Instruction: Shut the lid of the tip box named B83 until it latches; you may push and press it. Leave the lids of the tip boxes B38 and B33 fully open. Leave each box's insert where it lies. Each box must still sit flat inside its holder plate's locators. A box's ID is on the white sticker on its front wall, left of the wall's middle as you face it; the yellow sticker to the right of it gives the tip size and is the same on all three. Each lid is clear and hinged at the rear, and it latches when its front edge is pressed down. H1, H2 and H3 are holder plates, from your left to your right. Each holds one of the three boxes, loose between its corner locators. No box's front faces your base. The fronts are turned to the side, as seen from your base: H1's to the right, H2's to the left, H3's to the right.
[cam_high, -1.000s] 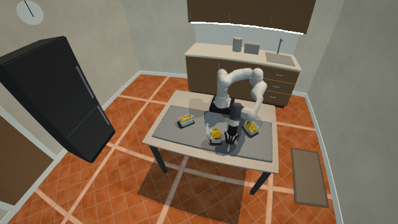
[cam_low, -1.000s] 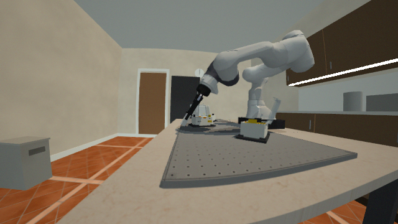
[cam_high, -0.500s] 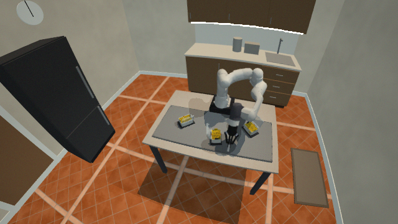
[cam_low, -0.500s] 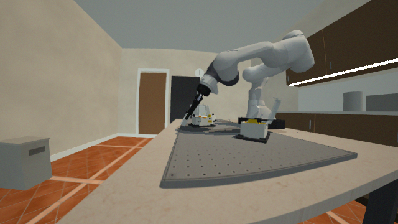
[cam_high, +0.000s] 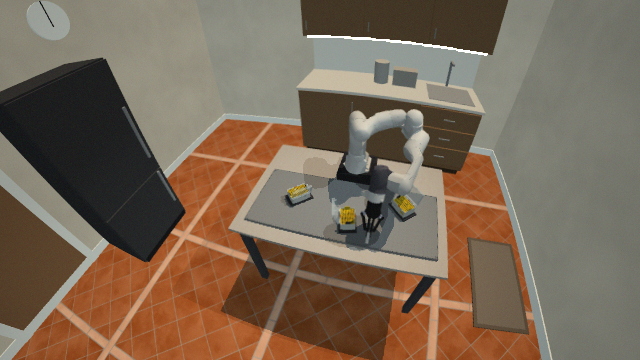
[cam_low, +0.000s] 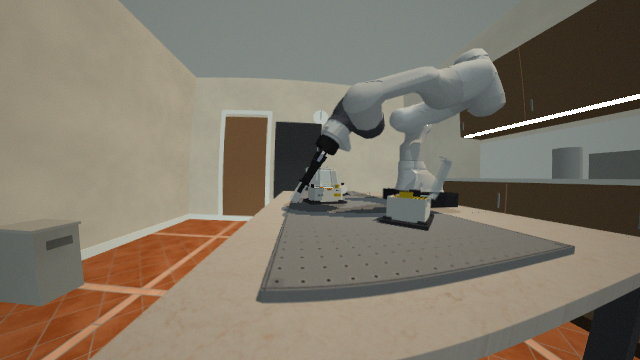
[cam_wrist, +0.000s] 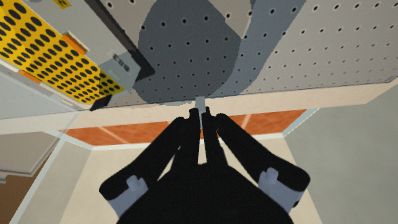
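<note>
— So, which boxes show inserts?
— All three on the table: yellow inserts, lids up. Middle tip box at the tool's nine o'clock.
— Tool?
— Closed, holding nothing; labels unreadable.

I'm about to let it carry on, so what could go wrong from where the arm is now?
1. The shut black tool sits low beside the middle white tip box with the yellow insert; a sideways push could shift that box off its dark holder plate.
2. Its white ID sticker is unreadable here, so it might be the wrong box.
</note>
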